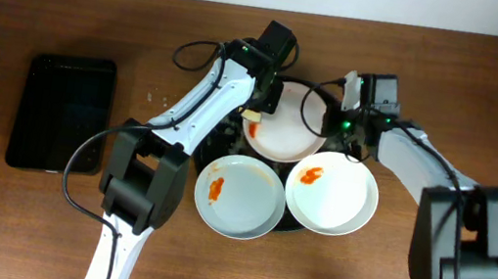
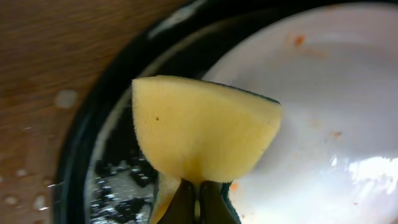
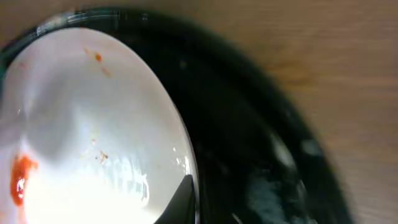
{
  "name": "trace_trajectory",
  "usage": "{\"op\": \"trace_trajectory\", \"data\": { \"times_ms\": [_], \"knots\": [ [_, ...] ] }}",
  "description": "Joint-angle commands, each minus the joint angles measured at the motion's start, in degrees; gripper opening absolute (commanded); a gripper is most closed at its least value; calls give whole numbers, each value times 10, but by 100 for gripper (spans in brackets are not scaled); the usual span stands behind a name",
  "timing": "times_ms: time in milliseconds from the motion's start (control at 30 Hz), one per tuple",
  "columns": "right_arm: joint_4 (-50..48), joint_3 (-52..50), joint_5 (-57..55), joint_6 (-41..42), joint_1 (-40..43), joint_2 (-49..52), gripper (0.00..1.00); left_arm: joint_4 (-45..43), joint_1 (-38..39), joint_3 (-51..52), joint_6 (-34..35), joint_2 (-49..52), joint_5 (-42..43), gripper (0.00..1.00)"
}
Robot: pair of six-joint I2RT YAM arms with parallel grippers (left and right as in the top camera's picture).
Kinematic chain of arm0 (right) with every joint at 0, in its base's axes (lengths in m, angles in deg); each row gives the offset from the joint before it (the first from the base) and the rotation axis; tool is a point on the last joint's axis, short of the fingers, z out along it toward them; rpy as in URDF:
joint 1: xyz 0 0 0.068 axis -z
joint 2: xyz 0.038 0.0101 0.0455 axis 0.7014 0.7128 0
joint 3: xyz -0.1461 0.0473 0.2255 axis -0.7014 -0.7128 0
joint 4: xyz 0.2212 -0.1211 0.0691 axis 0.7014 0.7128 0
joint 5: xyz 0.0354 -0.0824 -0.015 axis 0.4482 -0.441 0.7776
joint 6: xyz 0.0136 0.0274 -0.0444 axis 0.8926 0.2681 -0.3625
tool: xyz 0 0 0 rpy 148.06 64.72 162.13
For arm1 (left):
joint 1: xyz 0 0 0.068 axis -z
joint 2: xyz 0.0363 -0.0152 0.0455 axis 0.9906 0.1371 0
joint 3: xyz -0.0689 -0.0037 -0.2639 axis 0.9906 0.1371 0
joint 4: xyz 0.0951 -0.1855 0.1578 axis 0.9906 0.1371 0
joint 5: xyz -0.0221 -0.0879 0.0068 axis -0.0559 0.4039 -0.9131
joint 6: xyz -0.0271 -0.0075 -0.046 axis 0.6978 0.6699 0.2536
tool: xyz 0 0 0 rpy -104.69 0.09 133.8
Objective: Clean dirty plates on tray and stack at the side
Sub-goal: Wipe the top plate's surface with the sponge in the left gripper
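Three white plates lie on the round black tray point(image 1: 216, 144). The back plate point(image 1: 281, 135) has faint orange specks. The front left plate point(image 1: 239, 195) and front right plate point(image 1: 332, 194) each bear a red-orange smear. My left gripper point(image 1: 257, 107) is shut on a yellow sponge point(image 1: 252, 115) at the back plate's left rim. In the left wrist view the sponge point(image 2: 205, 130) sits over the plate's edge point(image 2: 323, 112) and the wet tray point(image 2: 93, 130). My right gripper point(image 1: 342, 134) pinches the back plate's right rim; one finger point(image 3: 185, 200) lies on the plate point(image 3: 93, 124), the other is hidden.
A smaller black rectangular tray point(image 1: 63, 112) lies on the wooden table at the left. Water droplets point(image 1: 152, 95) dot the table beside the round tray. The tray's wet black floor point(image 3: 261, 137) fills the right wrist view beside the plate.
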Motion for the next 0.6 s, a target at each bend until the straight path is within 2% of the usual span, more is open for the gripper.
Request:
{"op": "trace_trajectory", "data": {
  "times_ms": [0, 67, 167, 300, 367, 467, 567],
  "knots": [
    [29, 26, -87, -4, 1, -40, 4, -9, 1, -9, -7, 5, 120, 0],
    [52, 39, -121, 2, -4, -43, 4, -13, 1, -9, 2, 5, 162, 0],
    [86, 56, -163, 31, -14, -43, 4, -15, 1, -9, 29, 7, 162, 0],
    [93, 61, -165, 33, -23, -43, 4, -33, 2, -9, 35, 24, 215, 0],
    [94, 61, -174, 33, -27, -43, 4, -33, 5, -9, 61, 39, 229, 0],
    [96, 61, -202, 33, -34, -43, 4, -43, 5, -9, 72, 63, 290, 0],
    [98, 61, -204, 33, -33, -43, 4, -32, 5, -9, 83, 74, 285, 0]
  ]
}}
